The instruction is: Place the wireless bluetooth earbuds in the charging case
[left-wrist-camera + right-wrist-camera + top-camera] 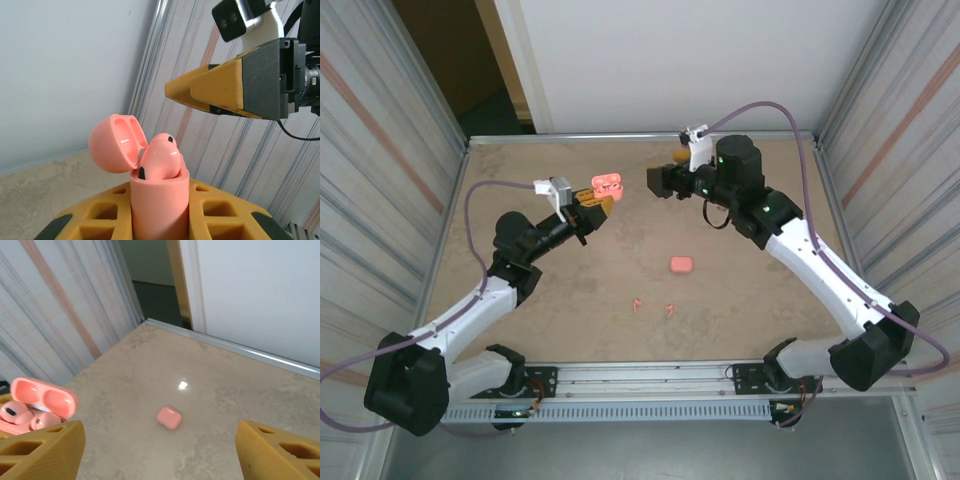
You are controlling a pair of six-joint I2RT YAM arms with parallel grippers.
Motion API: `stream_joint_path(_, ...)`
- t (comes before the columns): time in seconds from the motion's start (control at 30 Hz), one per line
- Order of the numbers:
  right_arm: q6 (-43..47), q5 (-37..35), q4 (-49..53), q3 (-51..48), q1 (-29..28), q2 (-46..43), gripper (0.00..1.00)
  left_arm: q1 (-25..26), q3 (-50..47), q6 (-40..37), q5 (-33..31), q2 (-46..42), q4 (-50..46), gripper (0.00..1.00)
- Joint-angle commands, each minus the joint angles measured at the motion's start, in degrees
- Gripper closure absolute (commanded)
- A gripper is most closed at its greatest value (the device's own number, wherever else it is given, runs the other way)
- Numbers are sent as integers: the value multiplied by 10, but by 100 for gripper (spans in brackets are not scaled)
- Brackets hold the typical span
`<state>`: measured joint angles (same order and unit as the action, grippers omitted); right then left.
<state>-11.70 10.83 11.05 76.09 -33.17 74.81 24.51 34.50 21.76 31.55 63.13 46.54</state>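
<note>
My left gripper (pixel 592 210) is shut on an open pink charging case (pixel 608 183), held upright above the far part of the table. In the left wrist view the case (pixel 160 200) stands between my yellow fingers (pixel 225 215), lid (pixel 116 142) tipped back, with two earbuds (pixel 161 157) seated in it. My right gripper (pixel 655 183) hovers just right of the case, open and holding nothing. Its wrist view shows the wide gap (pixel 160 455) between its fingers and the open case (pixel 42 400) at the left. Two loose earbuds (pixel 637 303) (pixel 669 309) lie on the table near the front.
A closed pink case (pixel 681 264) (pixel 169 418) lies on the table's middle right. Metal rails edge the table (pixel 760 300), with corrugated walls on both sides and a white wall behind. The right gripper's finger (pixel 215 92) hangs above the held case in the left wrist view.
</note>
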Motion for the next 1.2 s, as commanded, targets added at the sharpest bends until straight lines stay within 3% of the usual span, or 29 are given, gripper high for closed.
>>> stream_joint_path(0.0, -32, 17, -33, -25, 18, -34, 21, 5, 10, -19, 2, -21, 13, 100)
stream_joint_path(0.5, -138, 84, -117, -122, 103, -100, 1, 5, 22, -27, 2, -29, 14, 100)
stream_joint_path(1.17, -236, 97, -199, -202, 156, -140, 1, 5, 25, -38, 6, -35, 47, 100)
